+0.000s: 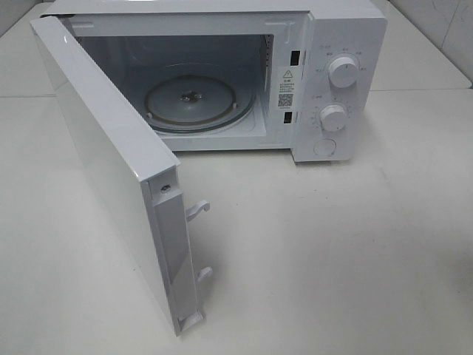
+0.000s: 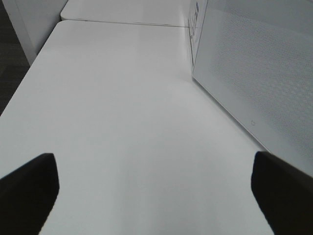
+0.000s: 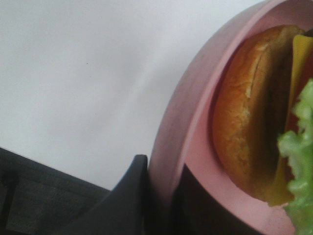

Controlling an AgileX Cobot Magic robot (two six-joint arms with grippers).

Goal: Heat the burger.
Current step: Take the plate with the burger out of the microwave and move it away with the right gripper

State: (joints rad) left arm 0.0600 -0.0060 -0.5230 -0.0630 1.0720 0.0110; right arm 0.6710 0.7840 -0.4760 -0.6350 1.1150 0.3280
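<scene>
My right fingers (image 3: 161, 196) clench the pink plate's rim (image 3: 186, 112), the burger (image 3: 254, 112) resting on it; left fingers (image 2: 151, 196) released. The burger looks soft and likely slides, so hold the stiff rim

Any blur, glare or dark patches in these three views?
Exterior high: sharp, evenly lit, soft glare on the white microwave door. Left wrist: slightly soft, fingers dark blurs. Right wrist: close-up, blurred pink round plate and golden-bun burger.

Bright even light, soft shadows, door (image 1: 111, 170) glare, burger (image 3: 264, 112) closeup blurred
</scene>
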